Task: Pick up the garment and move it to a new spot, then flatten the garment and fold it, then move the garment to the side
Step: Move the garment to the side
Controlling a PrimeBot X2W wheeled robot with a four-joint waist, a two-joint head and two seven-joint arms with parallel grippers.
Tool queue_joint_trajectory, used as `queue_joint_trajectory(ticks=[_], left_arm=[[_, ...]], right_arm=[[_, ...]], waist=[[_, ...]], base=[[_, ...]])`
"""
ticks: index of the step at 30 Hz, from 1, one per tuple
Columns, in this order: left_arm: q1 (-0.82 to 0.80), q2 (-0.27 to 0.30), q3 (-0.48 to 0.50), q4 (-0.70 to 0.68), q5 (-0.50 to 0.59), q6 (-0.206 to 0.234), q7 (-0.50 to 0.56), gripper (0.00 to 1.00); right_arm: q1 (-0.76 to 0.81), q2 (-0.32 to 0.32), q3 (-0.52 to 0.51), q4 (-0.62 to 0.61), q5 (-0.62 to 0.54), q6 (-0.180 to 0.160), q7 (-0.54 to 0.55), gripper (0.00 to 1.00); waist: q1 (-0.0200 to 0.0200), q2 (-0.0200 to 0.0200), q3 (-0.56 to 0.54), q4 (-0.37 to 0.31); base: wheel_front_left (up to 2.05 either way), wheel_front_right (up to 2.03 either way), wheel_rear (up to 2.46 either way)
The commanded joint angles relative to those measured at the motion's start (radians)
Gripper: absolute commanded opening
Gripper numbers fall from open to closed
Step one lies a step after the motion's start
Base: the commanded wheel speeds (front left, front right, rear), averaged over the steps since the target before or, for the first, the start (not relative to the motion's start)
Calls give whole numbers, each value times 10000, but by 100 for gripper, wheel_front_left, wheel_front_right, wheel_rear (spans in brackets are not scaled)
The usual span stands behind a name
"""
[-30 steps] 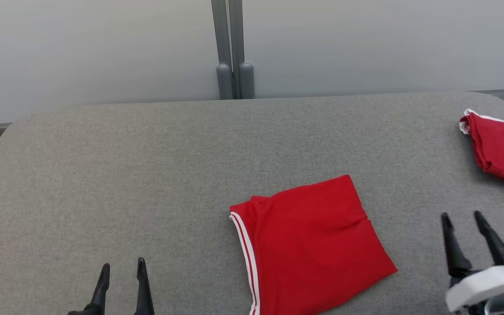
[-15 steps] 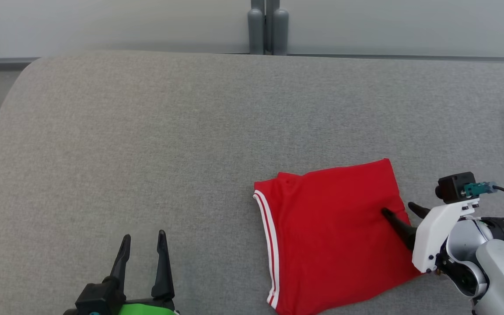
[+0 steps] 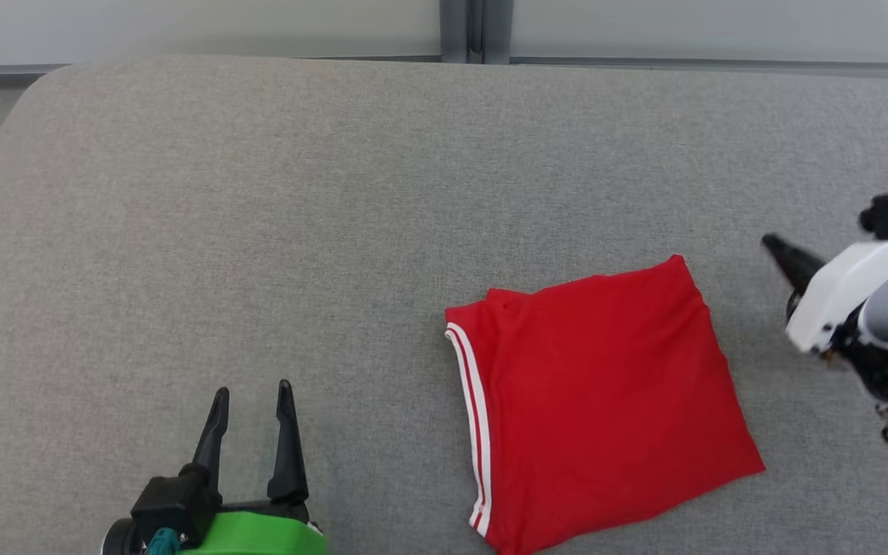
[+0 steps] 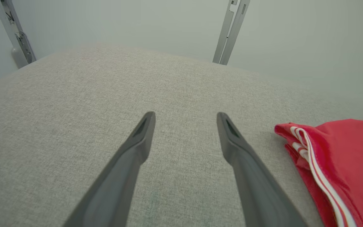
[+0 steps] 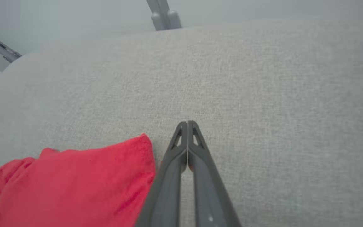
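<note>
**Folded; next is shifting it aside**

Red garment (image 3: 598, 401) lies folded on grey table (image 3: 259, 193), right of ctr. R gripper (image 5: 187, 123) sits just off its far right corner, fingers pressed together, empty, arm reaching in from the right. L gripper (image 3: 253, 395) low-left, spread, well apart from cloth. Imo: open R, pinch all layers at edge, drag low so fold holds.
</note>
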Motion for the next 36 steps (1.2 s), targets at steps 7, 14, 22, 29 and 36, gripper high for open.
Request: queue_joint_trajectory(ticks=[7, 14, 22, 29, 36], left_arm=[[-802, 27, -86, 8, 172, -181, -28, 100], [-796, 30, -134, 61, 60, -69, -30, 100], [-614, 32, 56, 180, 152, -114, -28, 100], [202, 34, 420, 308, 175, -157, -28, 100], [1220, 31, 895, 202, 318, -213, -28, 100]], right_arm=[[-2040, -966, -1077, 787, -320, 3, -32, 0], [-1844, -1008, -779, 231, 15, -2, -174, 0], [-1503, -1357, -801, 9, -346, -1, -1120, 0], [384, -1045, -1791, -121, -2609, -1, -4612, 100], [3610, 589, -3376, -2118, -4514, -2, -5190, 100]], waist=[[0, -1, 901, -767], [0, -1, 919, -871], [0, -1, 473, -969], [0, -1, -898, -1037], [0, -1, -1866, -1181]], base=[[0, 0, 0], [0, 0, 0], [0, 0, 0], [0, 0, 0], [0, 0, 0]])
